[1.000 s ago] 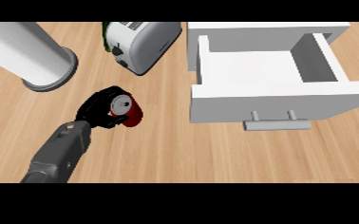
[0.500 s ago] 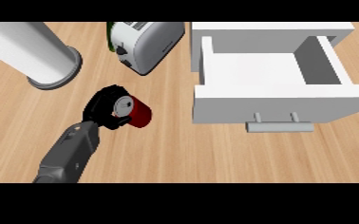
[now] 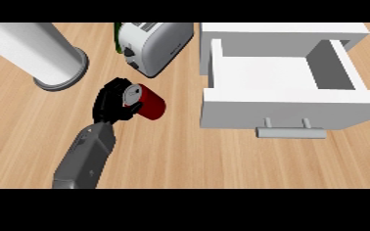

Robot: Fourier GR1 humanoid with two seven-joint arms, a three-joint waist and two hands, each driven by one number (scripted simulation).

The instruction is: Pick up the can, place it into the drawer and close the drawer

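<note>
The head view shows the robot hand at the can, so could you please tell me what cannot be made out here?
- Can: its near side, hidden by the left robot hand curled round it.
- Right robot hand: not in view.
- Green object: mostly hidden behind the toaster.
- White cylinder: top cut off by the view's upper edge.

You're looking down at a kitchen counter.
The wood-grain countertop (image 3: 217, 161) carries a silver toaster (image 3: 155, 46), a white cylindrical canister (image 3: 39, 54), and a white drawer (image 3: 278, 83) pulled open with a bar handle (image 3: 290, 133).
</note>
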